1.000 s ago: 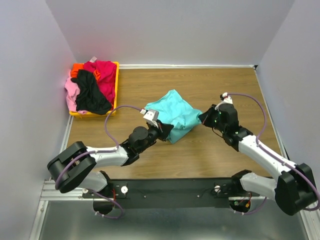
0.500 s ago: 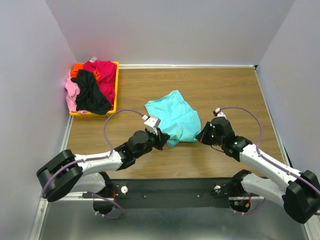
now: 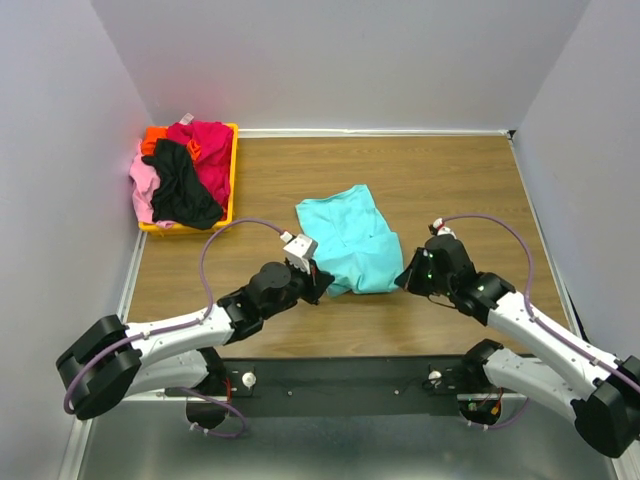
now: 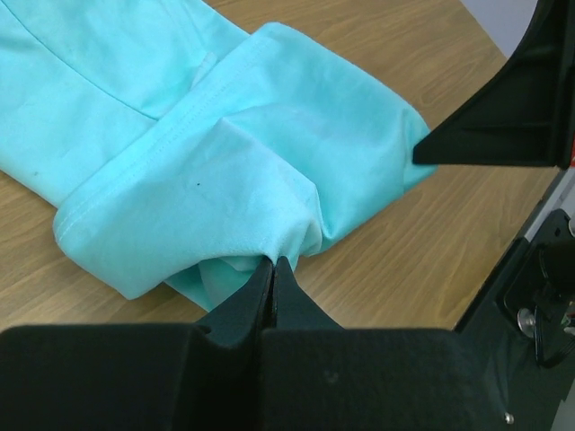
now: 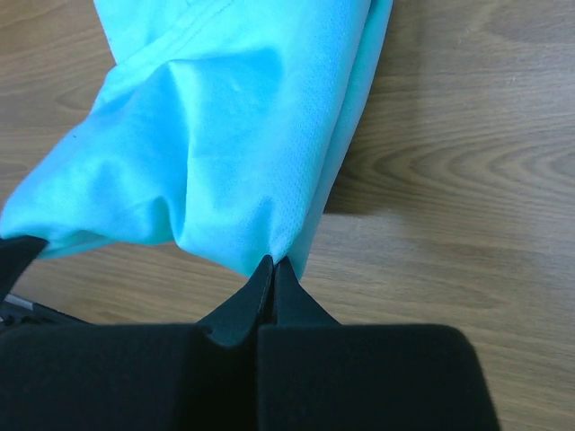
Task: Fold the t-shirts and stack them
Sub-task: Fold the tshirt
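The turquoise t-shirt lies bunched on the wooden table, mid-table, with its near edge held up. My left gripper is shut on its near left edge; the left wrist view shows the cloth pinched at the closed tips. My right gripper is shut on its near right edge; the right wrist view shows the cloth pinched at the tips. The magenta-red, black, pink and orange t-shirts lie heaped at the back left.
The heaped shirts sit in a yellow-orange plastic bin by the left wall. Grey walls close in the table on three sides. A black rail with the arm bases runs along the near edge.
Both grippers have pulled toward the near edge with the turquoise shirt, dragging it nearer. The shirt's near edge has lowered a little but is still held up off the table.
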### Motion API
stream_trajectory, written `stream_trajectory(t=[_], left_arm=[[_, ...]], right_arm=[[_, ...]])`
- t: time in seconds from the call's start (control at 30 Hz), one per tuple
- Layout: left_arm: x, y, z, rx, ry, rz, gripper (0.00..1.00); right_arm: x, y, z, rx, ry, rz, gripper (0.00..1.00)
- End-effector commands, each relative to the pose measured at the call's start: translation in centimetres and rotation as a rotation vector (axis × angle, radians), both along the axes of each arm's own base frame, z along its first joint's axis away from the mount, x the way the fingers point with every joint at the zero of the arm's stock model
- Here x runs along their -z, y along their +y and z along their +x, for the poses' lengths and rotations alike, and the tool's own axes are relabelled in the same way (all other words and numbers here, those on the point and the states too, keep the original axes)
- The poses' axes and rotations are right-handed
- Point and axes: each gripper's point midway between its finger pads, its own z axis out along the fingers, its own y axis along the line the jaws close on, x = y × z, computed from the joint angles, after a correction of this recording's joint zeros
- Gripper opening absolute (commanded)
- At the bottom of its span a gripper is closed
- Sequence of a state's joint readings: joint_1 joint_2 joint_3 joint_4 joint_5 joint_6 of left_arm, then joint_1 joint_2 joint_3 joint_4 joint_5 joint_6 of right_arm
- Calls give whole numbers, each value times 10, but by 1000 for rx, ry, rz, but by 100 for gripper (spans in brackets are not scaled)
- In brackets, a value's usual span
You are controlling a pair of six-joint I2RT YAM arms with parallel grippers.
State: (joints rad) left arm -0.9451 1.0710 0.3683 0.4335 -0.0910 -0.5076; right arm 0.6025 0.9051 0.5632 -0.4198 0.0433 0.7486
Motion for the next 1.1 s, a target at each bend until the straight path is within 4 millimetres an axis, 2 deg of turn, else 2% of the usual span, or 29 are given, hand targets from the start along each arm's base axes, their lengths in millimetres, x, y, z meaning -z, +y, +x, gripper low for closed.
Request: stream_trajectory(t=[0.0, 0.13, 0.3, 0.37, 0.47, 0.57, 0.63, 0.83, 0.87, 1.07], left_arm=[[1, -6, -13, 84, 10, 31, 0], [7, -10, -25, 109, 47, 40, 0], [14, -29, -49, 143, 93, 30, 0], [19, -38, -54, 154, 110, 40, 0], [31, -54, -69, 173, 166, 44, 0], [47, -58, -80, 164, 208, 74, 0], [52, -55, -82, 138, 236, 69, 0], [59, -20, -79, 24, 259, 68, 0], [51, -15, -77, 4, 246, 49, 0], [42, 17, -75, -61, 227, 62, 0]], right_arm=[[-1, -6, -7, -10, 28, -43, 1], [4, -13, -13, -1, 44, -69, 1], [-25, -31, -5, 65, -46, -109, 1], [-33, -33, -4, 73, -74, -99, 0], [-32, -32, -6, 70, -71, -93, 1], [-25, -31, -11, 57, -48, -89, 1], [-22, -29, -13, 43, -36, -85, 0], [-18, -22, -19, -2, -6, -65, 1], [-16, -21, -20, -5, 3, -65, 1], [-3, -3, -25, -41, 37, 3, 0]])
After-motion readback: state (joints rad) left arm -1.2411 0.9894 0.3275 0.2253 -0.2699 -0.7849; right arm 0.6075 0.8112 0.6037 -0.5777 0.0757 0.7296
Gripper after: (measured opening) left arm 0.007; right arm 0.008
